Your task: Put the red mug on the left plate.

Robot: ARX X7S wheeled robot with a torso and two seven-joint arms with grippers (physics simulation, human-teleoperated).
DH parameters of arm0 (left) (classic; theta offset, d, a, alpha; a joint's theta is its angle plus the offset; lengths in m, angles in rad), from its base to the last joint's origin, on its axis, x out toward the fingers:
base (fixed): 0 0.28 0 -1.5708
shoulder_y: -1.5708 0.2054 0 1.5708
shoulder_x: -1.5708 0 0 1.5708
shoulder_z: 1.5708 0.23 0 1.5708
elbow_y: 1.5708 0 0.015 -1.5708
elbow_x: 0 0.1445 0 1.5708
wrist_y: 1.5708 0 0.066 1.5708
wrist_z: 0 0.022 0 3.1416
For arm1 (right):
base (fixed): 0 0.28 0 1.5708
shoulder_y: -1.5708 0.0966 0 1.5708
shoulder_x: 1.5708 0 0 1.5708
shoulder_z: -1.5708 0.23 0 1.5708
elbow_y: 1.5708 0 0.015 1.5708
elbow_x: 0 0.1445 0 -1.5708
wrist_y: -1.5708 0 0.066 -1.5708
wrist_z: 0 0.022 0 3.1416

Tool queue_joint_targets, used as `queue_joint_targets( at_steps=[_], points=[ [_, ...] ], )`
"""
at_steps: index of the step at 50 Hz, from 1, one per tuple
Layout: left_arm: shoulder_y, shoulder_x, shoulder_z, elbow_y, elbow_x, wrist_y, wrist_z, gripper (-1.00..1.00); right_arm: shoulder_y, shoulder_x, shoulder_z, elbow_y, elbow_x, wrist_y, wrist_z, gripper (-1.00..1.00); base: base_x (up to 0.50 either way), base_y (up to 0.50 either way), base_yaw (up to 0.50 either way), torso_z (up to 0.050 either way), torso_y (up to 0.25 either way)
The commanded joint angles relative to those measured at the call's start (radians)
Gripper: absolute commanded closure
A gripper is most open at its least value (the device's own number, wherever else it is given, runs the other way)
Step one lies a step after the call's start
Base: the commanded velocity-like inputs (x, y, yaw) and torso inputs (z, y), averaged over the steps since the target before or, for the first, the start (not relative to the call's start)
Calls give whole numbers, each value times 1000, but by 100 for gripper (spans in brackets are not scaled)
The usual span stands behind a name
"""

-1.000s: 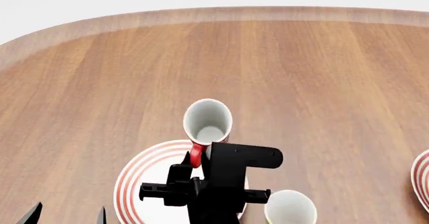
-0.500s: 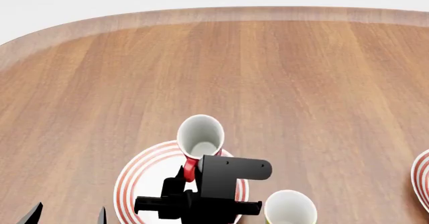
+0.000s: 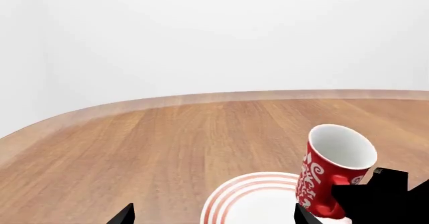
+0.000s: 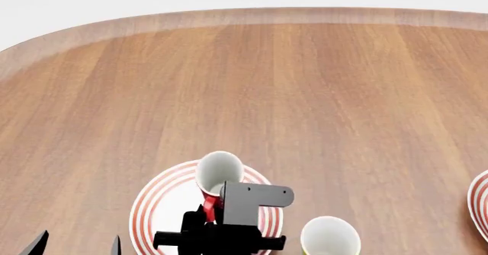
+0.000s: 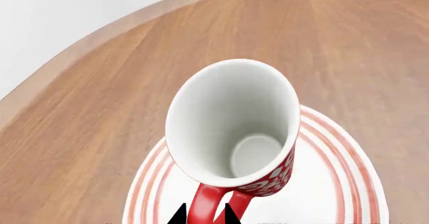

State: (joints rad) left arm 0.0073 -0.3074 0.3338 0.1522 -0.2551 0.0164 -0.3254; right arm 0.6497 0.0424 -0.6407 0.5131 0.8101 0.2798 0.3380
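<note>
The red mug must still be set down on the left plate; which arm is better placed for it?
Right: its gripper holds the red mug by the handle, over the left plate. The left gripper is beside, open.

Wooden table (image 4: pixel 305 95); plates (image 4: pixel 156 206), yellow mug (image 4: pixel 330 238).

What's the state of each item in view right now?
red mug: upright-ish, slightly tilted, empty, held by its handle over the left plate.
left plate: flat on table, nothing else on it.
yellow mug: upright, on table.
right gripper: shut on mug handle.
left gripper: open, idle.
</note>
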Motion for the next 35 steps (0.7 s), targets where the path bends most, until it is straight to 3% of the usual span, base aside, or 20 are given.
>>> queue_joint_targets(
  at_steps=[1,35],
  points=[
    [-1,-3,3,2,-1,-1,-3,-100,33,-19,-21,85,3,-25,-36,100,0,0,0,0,0],
    [-3,-10,12,0,-4,4,-13,-100,84,-27,-100,186,80,-46,-30,100,0,0,0,0,0]
  ],
)
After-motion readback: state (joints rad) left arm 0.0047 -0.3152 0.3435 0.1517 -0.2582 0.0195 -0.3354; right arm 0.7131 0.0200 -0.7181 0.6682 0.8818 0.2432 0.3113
